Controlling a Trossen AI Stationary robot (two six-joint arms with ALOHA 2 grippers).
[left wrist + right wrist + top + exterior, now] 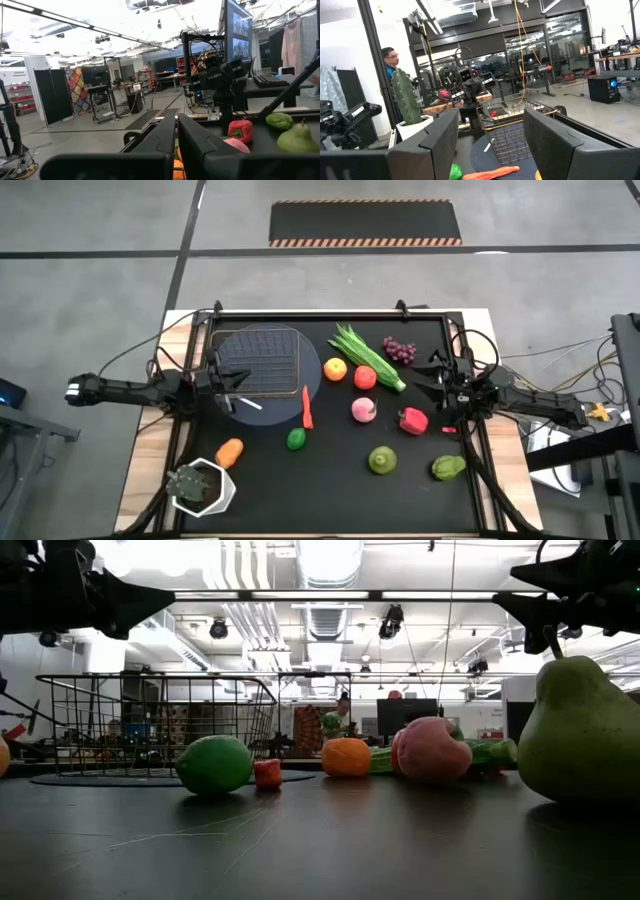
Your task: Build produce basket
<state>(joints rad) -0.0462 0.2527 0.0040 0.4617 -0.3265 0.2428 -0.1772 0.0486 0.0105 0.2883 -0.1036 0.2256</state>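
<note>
1. We see the left gripper (232, 383) with its two dark fingers pressed together and holding nothing, raised at the left edge of the table, beside the dark wire-grid rectangular basket (258, 362).
2. We see the right gripper (432, 376) with its fingers parted around empty air, raised at the right edge of the table near the bunch of purple grapes (400, 350).
3. We find the basket empty on its round grey disc base (310, 358) at the table's back left.
4. We count the produce lying loose on the black table top (330, 480): a long green leafy stalk (366, 357), an orange fruit (335, 368), a red fruit (365, 377), a pink fruit (363, 410), a red pepper (412, 420), a thin red chili (307, 408), a green lime (296, 439), a green pear (382, 460), a green bumpy vegetable (447, 468) and an orange carrot (229, 451).
5. We note a small dark-green plant in a white hexagonal pot (203, 488) at the front left corner.
</note>
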